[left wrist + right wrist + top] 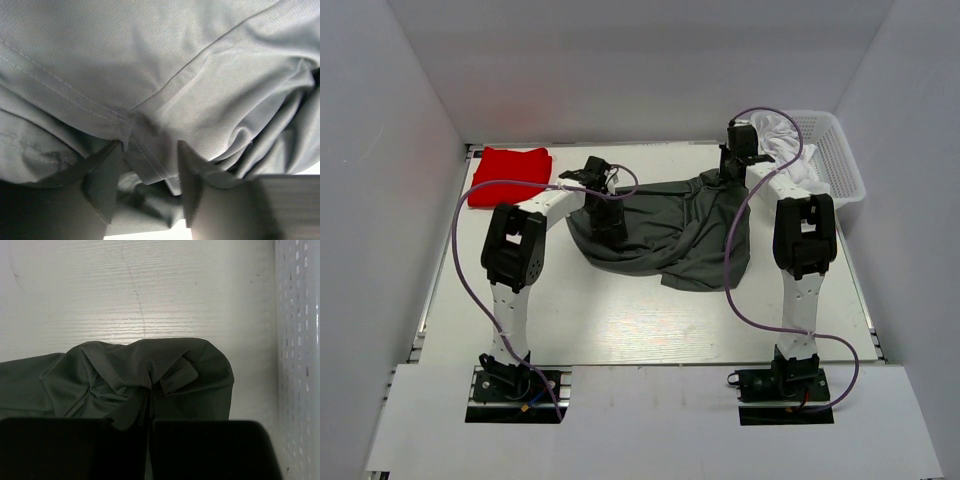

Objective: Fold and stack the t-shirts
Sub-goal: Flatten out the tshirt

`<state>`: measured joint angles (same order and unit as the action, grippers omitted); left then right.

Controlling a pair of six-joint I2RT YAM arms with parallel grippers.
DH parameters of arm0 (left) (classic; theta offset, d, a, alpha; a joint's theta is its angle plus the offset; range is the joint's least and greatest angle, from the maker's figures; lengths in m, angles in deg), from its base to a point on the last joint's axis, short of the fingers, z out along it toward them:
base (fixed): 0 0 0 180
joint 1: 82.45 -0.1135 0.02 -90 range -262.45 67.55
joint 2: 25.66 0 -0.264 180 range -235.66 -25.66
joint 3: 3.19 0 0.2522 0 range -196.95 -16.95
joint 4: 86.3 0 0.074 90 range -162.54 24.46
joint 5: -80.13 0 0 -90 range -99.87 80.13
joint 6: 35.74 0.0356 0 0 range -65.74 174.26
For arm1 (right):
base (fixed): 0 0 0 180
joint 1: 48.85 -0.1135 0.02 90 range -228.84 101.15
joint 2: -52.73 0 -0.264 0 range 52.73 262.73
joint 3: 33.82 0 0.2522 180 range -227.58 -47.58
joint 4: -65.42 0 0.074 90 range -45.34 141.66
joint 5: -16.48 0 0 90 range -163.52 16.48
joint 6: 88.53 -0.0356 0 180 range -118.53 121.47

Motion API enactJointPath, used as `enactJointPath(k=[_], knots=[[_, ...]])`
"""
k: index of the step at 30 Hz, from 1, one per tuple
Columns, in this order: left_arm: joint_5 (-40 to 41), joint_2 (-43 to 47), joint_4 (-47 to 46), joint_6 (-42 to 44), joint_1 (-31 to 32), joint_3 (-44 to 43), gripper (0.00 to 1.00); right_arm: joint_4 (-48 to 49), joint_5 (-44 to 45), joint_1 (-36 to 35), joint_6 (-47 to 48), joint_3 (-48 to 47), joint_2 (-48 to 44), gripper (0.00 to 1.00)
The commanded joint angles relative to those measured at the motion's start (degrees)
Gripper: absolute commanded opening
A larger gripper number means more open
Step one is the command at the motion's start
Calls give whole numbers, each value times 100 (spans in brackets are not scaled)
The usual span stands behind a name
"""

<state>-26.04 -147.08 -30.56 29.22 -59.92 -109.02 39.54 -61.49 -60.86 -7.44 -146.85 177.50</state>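
A dark grey t-shirt [670,235] lies crumpled in the middle of the table. My left gripper [607,222] is down on its left part. In the left wrist view the jaws [149,145] stand apart around a stitched hem fold of the grey shirt [150,60]. My right gripper [728,172] is at the shirt's far right corner. In the right wrist view it [151,390] is shut on a bunched edge of the grey shirt [115,375]. A folded red t-shirt [510,175] lies at the far left.
A white perforated basket [840,160] with white shirts [785,135] stands at the far right; its wall shows in the right wrist view [300,340]. Purple cables loop from both arms over the table. White walls enclose the table.
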Motion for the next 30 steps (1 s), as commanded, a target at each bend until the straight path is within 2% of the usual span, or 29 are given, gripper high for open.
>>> enactJointPath(k=[1,2,5,6,15,20,25,30], knots=[[-264,146,-216,-19,50,-100,47,43,115,41,12,48,-330,0],[-265,146,-216,-19,103,-100,30,34,106,50,-6,56,-331,0],[-423,216,-268,43,103,-100,12,43,124,50,-58,74,-331,0],[-492,285,-269,95,103,-100,1,26,124,32,-59,82,-339,0],[-475,768,-602,157,103,23,0,87,176,67,-138,249,-488,0],[16,1366,-1076,-19,-28,93,0,183,370,102,-173,513,-796,0],[965,1745,-947,43,-29,-311,0,166,554,164,-173,671,-1445,0],[1914,2341,-744,104,-29,-592,0,-167,1099,243,-208,654,-2131,0]])
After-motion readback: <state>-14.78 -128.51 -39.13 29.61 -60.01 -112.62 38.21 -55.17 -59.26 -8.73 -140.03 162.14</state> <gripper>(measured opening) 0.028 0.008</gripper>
